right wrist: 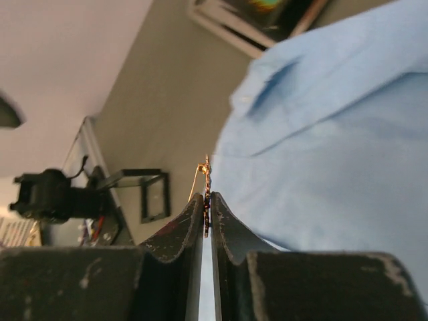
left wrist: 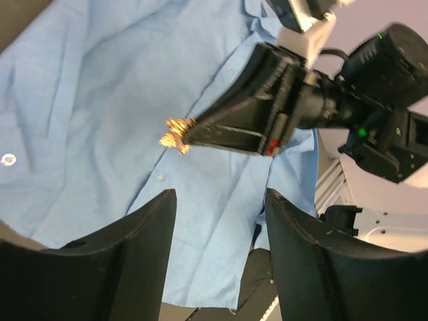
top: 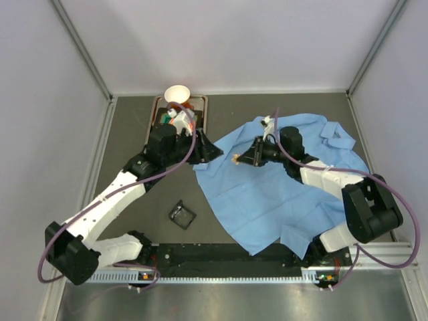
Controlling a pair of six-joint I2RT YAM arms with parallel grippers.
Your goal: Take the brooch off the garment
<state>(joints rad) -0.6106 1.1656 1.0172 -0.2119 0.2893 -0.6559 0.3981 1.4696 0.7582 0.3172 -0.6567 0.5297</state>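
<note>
- Progress: the brooch (left wrist: 177, 134) looks to be off the shirt (top: 281, 200) already. In the right wrist view its pin shows as bare wire with no cloth on it. What is left, I judge, is carrying it clear and setting it down.
- Right gripper (right wrist: 207, 208): jaws nearly closed, pinching the brooch at their tips, above the shirt's left part near the middle of the table (top: 234, 110).
- Left gripper (left wrist: 219, 200): jaws part open and holding nothing, at the shirt's left edge.
</note>
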